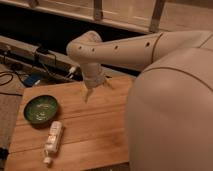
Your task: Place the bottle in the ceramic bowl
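Bottle point(53, 140) lies flat on the desk point(95, 132), cap toward the near edge, just beside the ceramic bowl point(41, 109), not in it. Bowl looks empty. Gripper point(96, 92) hangs over mid-desk, well apart from both, jaws spread wide, holding nothing. Likely staged for a reach; grasp not yet started.

bowl point(28, 103) on table point(100, 131), left | bottle point(53, 137) just before bowl | end effector point(96, 92) above table, right of bowl
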You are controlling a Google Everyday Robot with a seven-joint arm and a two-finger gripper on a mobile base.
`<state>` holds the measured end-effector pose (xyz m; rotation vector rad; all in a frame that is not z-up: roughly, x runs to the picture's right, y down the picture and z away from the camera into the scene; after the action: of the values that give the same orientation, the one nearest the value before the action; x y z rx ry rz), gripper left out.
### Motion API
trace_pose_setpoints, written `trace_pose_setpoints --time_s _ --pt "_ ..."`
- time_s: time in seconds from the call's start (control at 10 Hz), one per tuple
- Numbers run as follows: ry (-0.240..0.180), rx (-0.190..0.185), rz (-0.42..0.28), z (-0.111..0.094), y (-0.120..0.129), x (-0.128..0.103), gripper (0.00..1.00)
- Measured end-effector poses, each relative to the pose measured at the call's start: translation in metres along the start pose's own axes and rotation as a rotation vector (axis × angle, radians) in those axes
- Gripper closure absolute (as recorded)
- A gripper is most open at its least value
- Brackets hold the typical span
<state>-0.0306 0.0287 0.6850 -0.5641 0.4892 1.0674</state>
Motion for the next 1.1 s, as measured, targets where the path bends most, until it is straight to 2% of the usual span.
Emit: trace_pose_setpoints --time_s 0.1,0.2,0.3,0.5,0.6,1.0,1.1 --pt "-0.048 -0.069 0.068 0.007 0.008 0.001 0.20" --pt "-0.071 -0.122 0.120 0.016 0.026 0.003 0.20" --pt "-0.082 -0.130 0.123 0.020 0.046 0.003 0.20" --pt "-0.107 -0.114 0.102 0.023 0.100 0.004 0.20" --pt "-0.114 -0.110 0.097 0.023 0.112 0.005 0.20" --pt "-0.120 -0.107 0.097 0.023 0.114 0.005 0.20" --pt "-0.110 -0.104 0.090 0.025 0.116 0.004 0.20"
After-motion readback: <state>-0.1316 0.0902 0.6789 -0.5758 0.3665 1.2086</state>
